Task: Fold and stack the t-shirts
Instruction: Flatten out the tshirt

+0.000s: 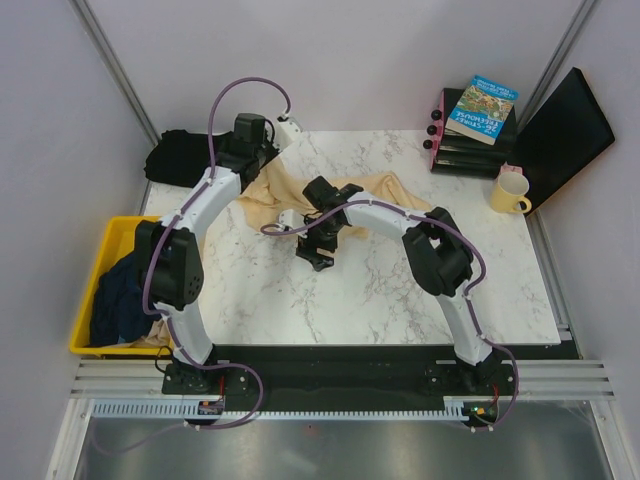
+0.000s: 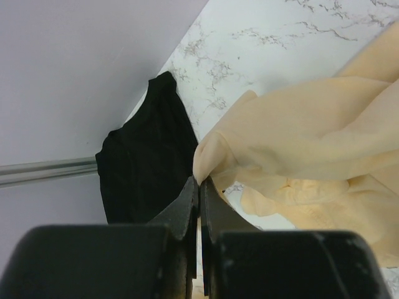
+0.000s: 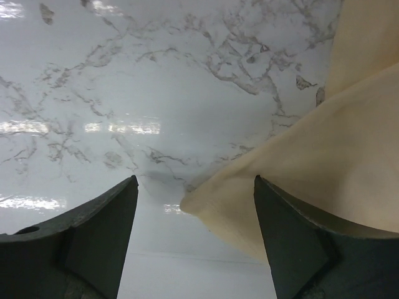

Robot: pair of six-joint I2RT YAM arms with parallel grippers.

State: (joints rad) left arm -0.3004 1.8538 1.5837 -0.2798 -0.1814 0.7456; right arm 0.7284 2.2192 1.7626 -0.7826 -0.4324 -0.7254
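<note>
Lying crumpled far back on the marble table (image 1: pixel 400 290) in the top view, the cream-yellow t-shirt (image 1: pixel 380 185) neighbours the black t-shirt (image 1: pixel 175 158) at the far-left corner. Left wrist view: the left gripper (image 2: pixel 199 182) pinches a fold of cream cloth. Right wrist view: the right gripper (image 3: pixel 195 180) gapes wide over a loose cream corner, not gripping it.

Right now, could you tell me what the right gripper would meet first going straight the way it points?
Likely the cream t-shirt, whose corner lies between the open fingers of the right gripper, marble table just beneath; depth is unclear.
</note>
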